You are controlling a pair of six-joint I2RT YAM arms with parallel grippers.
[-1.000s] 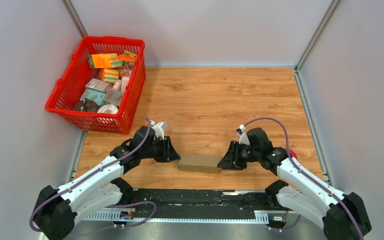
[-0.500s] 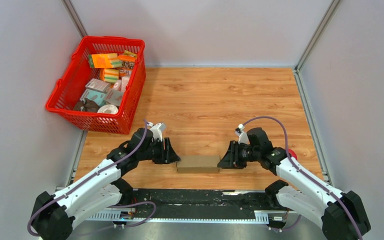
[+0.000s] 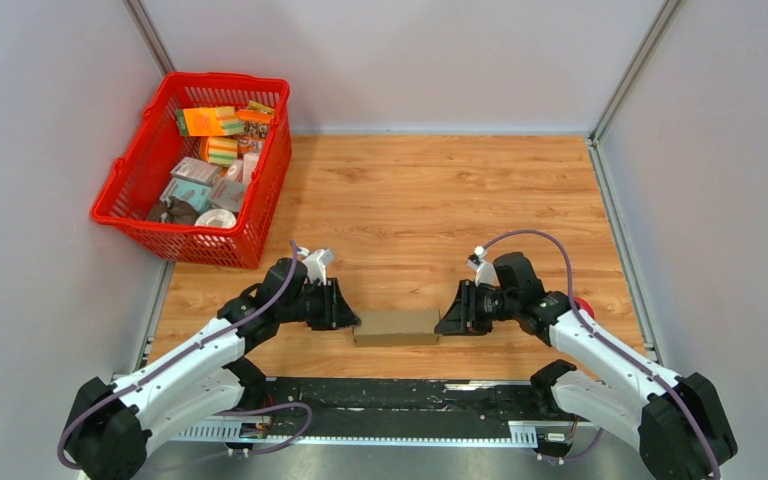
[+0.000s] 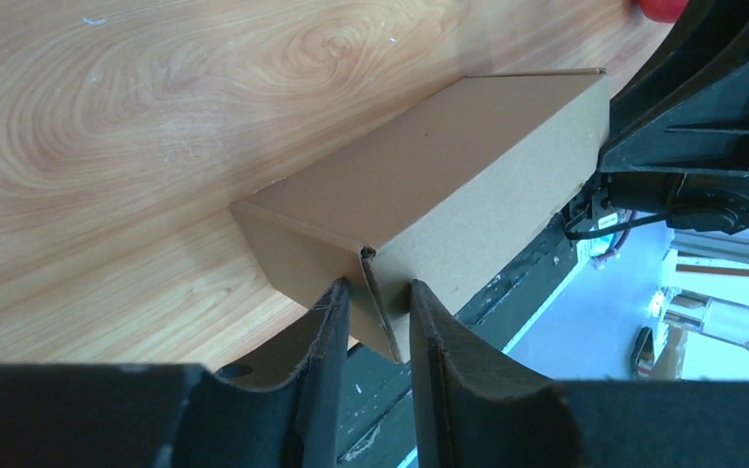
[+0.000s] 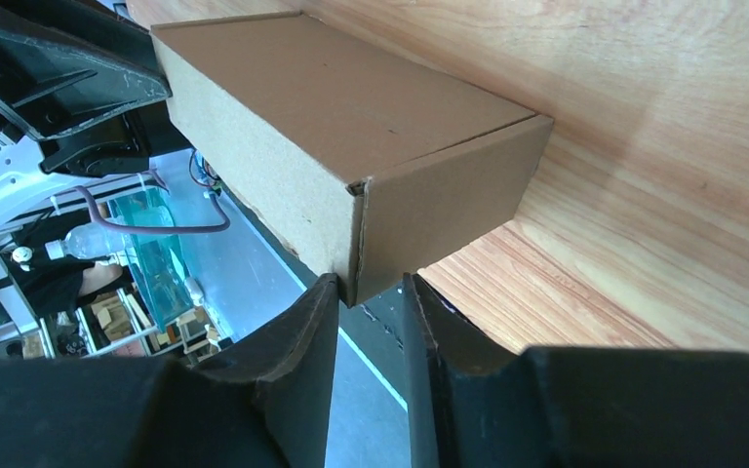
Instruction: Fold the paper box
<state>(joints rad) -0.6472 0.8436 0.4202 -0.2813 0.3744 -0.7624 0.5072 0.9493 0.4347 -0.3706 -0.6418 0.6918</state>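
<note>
The paper box (image 3: 396,326) is a small oblong carton of plain brown cardboard, held in the air near the table's front edge between my two grippers. My left gripper (image 3: 350,319) is against its left end. In the left wrist view its jaws (image 4: 375,288) stand a little apart, astride the end corner of the paper box (image 4: 449,166), where a thin flap edge sticks out. My right gripper (image 3: 444,322) is against the right end. In the right wrist view its fingertips (image 5: 371,283) flank the lower corner of the paper box (image 5: 351,107), with a gap left between them.
A red mesh basket (image 3: 250,215) holding several colourful packets stands at the back left. A small red object (image 3: 585,305) lies behind my right arm. The black rail (image 3: 390,395) runs along the table's near edge, just below the box. Grey walls enclose the wooden table (image 3: 440,200).
The box has turned from slightly tilted to square with the front edge. My left gripper's jaws narrowed slightly. Both grippers stay at the box's ends.
</note>
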